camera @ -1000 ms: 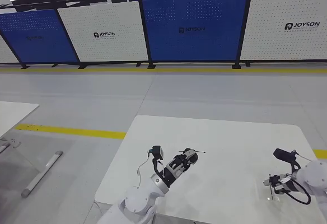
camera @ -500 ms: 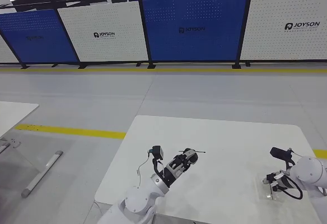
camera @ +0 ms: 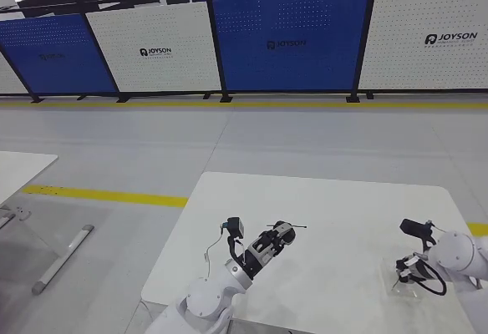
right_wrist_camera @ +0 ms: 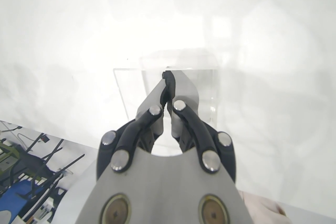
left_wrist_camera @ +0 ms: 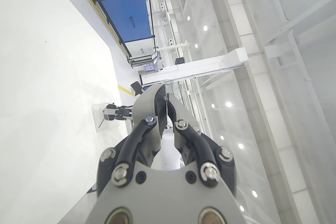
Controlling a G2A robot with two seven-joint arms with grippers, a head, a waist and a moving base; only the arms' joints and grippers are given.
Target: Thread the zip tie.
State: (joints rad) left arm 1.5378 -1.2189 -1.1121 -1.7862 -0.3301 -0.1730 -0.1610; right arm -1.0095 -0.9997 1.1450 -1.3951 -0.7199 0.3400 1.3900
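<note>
My left gripper (camera: 282,229) hangs above the table's near left part, shut on a thin black zip tie (camera: 298,226) that sticks out level on both sides. In the left wrist view the zip tie (left_wrist_camera: 166,107) runs edge-on between the pads. My right gripper (camera: 404,270) is shut low over a clear acrylic stand (right_wrist_camera: 126,93) near the table's right front edge. A small dark bit shows at the right gripper's (right_wrist_camera: 168,77) tips. In the left wrist view, a thin strip (left_wrist_camera: 101,123) slants from the right gripper (left_wrist_camera: 108,113) down to the stand; I cannot tell whether it is held.
The white table (camera: 327,200) is bare between the two arms. Its front and right edges lie close to the clear stand (camera: 397,285). Blue and white pegboard panels (camera: 290,46) stand across the floor behind.
The right arm has shifted a little to the left and turned its wrist over the clear stand. The left arm and its zip tie have stayed still.
</note>
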